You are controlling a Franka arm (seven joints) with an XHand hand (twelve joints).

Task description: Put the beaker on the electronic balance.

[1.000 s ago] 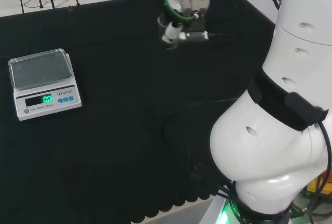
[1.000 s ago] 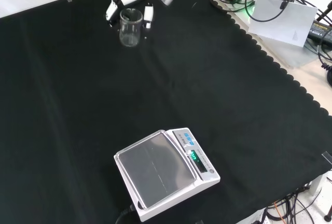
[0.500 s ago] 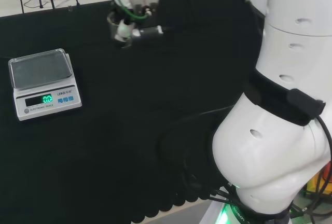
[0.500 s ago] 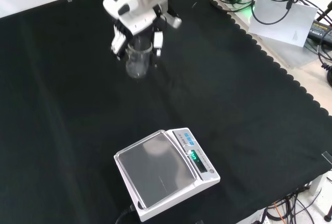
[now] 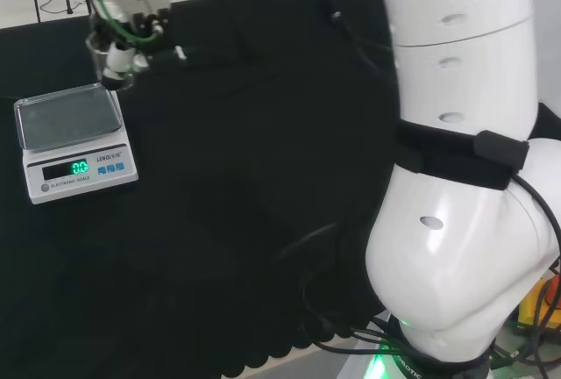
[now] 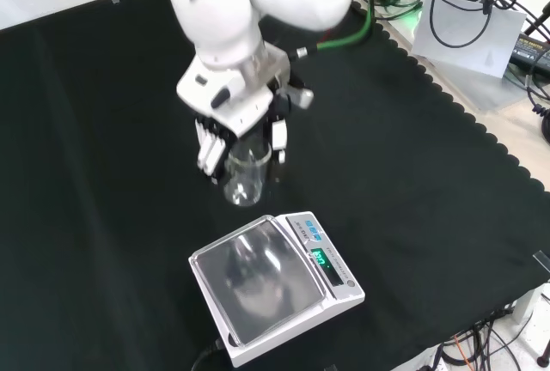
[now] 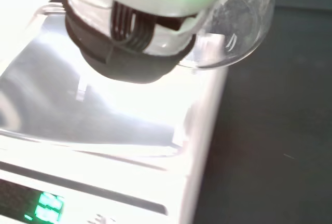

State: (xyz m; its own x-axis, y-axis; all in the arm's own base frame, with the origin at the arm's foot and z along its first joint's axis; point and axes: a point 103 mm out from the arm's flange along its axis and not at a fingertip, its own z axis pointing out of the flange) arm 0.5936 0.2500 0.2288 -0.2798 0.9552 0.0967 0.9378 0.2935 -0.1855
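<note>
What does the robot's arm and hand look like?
The arm is big, smooth and white, made of rounded links, with a black band around one. A green cable runs along it near the wrist. The hand is white with black parts, and its fingers are white.

Black-cloth bench (image 6: 412, 182) — electronic balance (image 6: 275, 285) on it, near the front edge.

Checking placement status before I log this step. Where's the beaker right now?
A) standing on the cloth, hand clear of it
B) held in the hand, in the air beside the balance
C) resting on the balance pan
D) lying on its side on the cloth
B: the hand has its fingers round the beaker, which hangs upright just short of the electronic balance; its pan is bare.
</note>
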